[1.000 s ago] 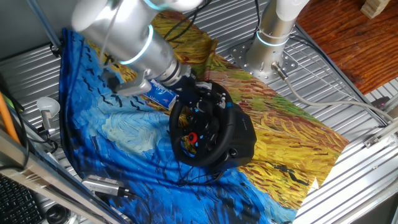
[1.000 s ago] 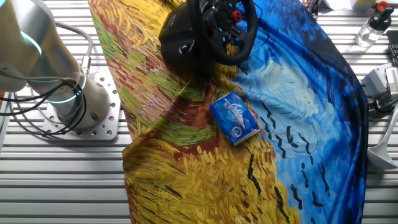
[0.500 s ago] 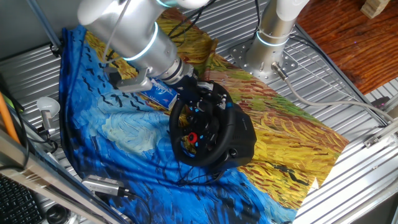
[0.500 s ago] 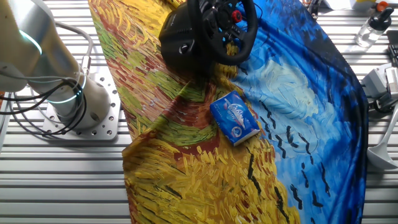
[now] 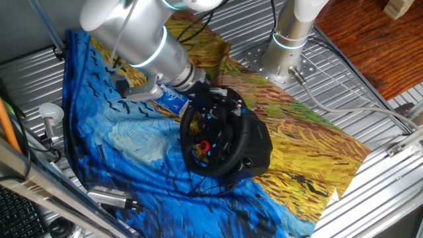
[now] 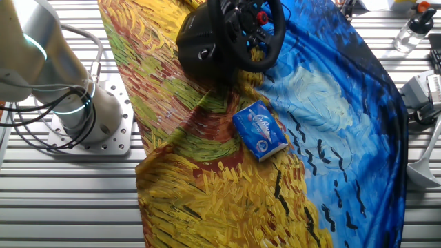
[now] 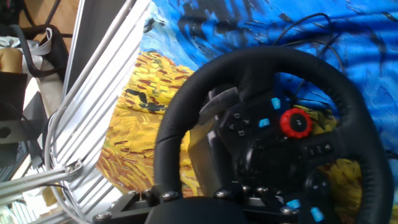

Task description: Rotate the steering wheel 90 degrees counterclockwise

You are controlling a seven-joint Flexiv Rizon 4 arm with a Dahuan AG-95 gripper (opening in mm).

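On the desk: a painted cloth [image 5: 132, 142] in blue and yellow covers the slatted desk [image 5: 370, 99], likely to give the things a soft, non-slip bed.
Steering wheel: the steering wheel [image 5: 213, 131] sits near the middle of the cloth on its bulky black base [image 5: 256, 151], rim tilted up toward the arm so it can be reached from above and the side.
Hub: a red round button [image 7: 295, 122] and small blue buttons show off-centre in the hand view, so the wheel looks turned away from level; how far, I cannot tell.
Gripper: the gripper [image 5: 210, 99] is at the upper part of the rim, a sensible spot for swinging it round; whether the jaws are closed on the rim or merely beside it is hidden by the wrist and the black rim.
Box: a small blue-and-white box [image 6: 260, 130] lies flat on the cloth, near the wheel and below the arm.
Cables: thin black cables [image 7: 298, 28] trail from the base; they could snag.
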